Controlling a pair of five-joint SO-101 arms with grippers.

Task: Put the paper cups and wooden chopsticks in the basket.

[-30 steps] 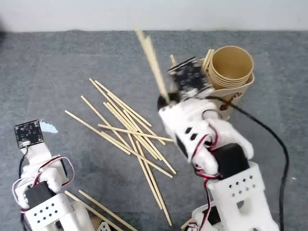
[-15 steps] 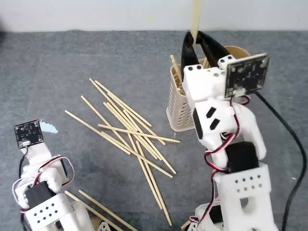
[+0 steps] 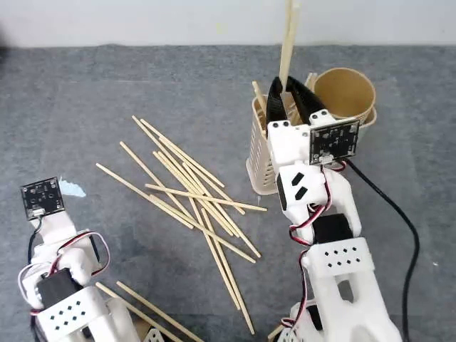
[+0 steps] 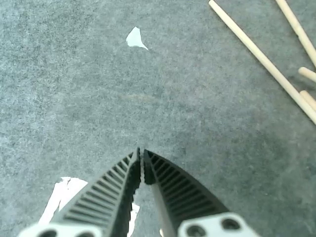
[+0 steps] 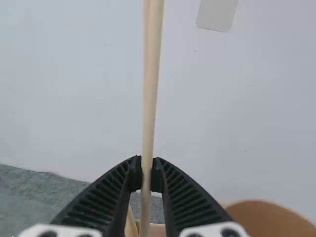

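My right gripper (image 3: 288, 94) is shut on a wooden chopstick (image 3: 288, 43) that stands upright over the cream slotted basket (image 3: 262, 160). In the right wrist view the chopstick (image 5: 150, 84) rises straight between the right gripper (image 5: 144, 175) fingers. Stacked paper cups (image 3: 345, 96) sit in the basket's far side. Several loose chopsticks (image 3: 192, 196) lie scattered on the grey mat at the centre-left. My left gripper (image 4: 142, 163) is shut on nothing, low over the bare mat at the near left.
A small white scrap (image 4: 135, 38) lies on the mat ahead of the left gripper, and another paper scrap (image 4: 61, 193) lies beside it. Two more chopsticks (image 3: 146, 306) rest near the left arm's base. A white wall borders the table's far edge.
The right arm swung over the basket, tipping its chopstick upright, then lowered it toward the basket. The left arm has not moved.
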